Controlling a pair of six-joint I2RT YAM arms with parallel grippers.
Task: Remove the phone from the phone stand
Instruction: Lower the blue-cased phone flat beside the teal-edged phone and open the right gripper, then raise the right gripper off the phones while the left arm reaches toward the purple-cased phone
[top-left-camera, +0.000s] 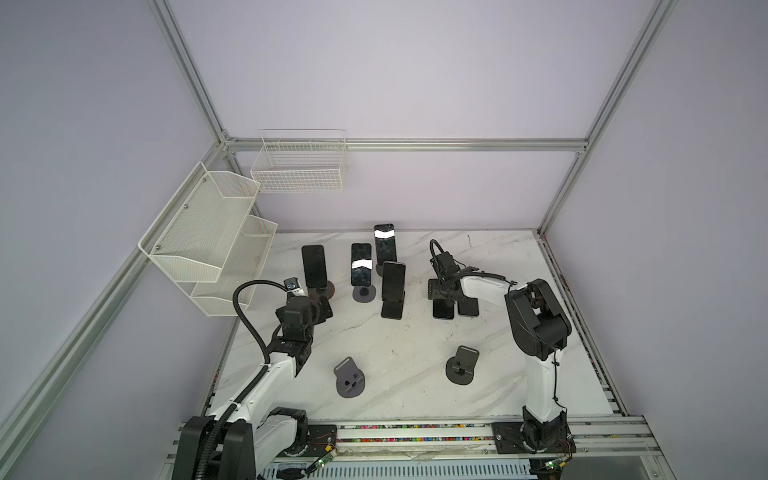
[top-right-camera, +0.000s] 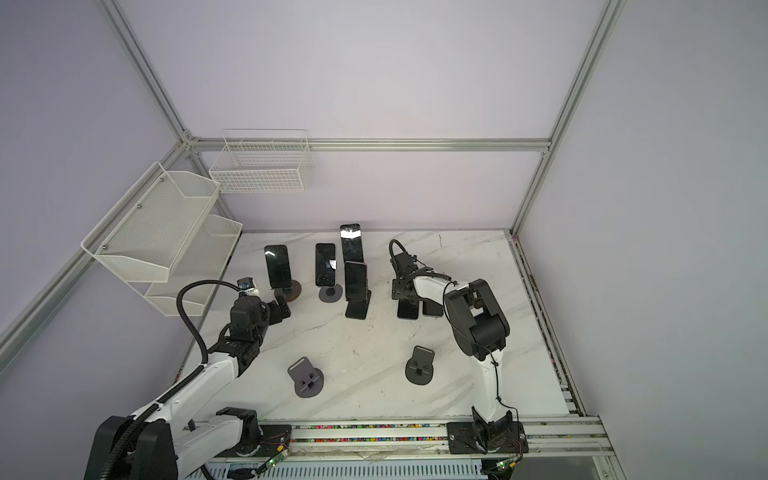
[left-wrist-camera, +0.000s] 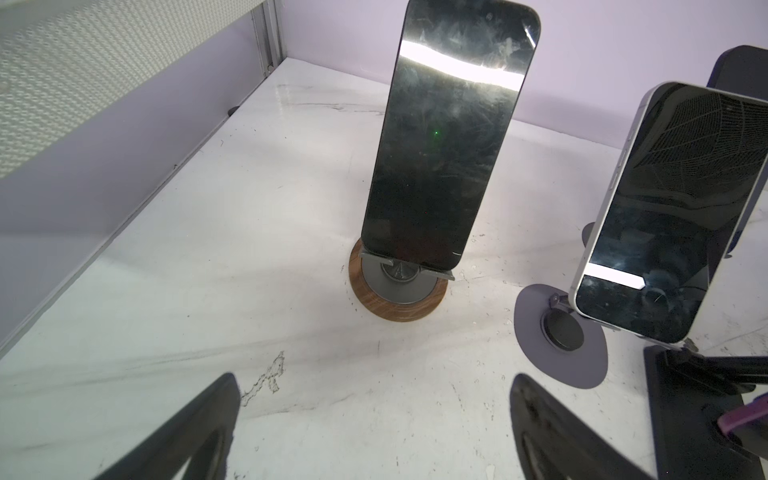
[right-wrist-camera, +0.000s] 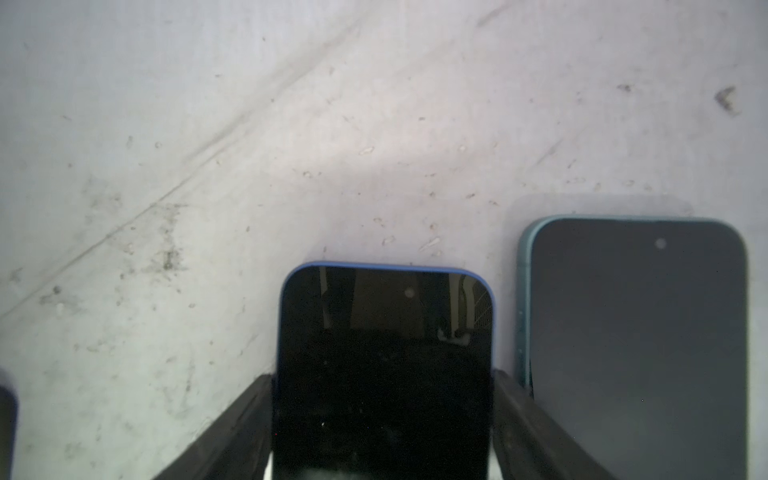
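Note:
A dark phone (left-wrist-camera: 444, 137) stands upright on a phone stand with a round wooden base (left-wrist-camera: 399, 299), at the left of the table in both top views (top-left-camera: 313, 266) (top-right-camera: 278, 266). My left gripper (left-wrist-camera: 374, 380) (top-left-camera: 323, 306) is open just in front of that stand, with only bare table between its fingers. My right gripper (right-wrist-camera: 384, 376) (top-left-camera: 442, 301) has its fingers at the sides of a blue-edged phone (right-wrist-camera: 384, 324), which lies on the marble on the right. A teal-edged phone (right-wrist-camera: 636, 332) (top-left-camera: 468, 307) lies flat beside it.
Three more phones stand on stands mid-table (top-left-camera: 360, 264) (top-left-camera: 384, 245) (top-left-camera: 393, 282). Two empty stands (top-left-camera: 349, 378) (top-left-camera: 461, 365) sit nearer the front. White mesh baskets (top-left-camera: 208, 232) (top-left-camera: 299, 166) hang on the left and back walls.

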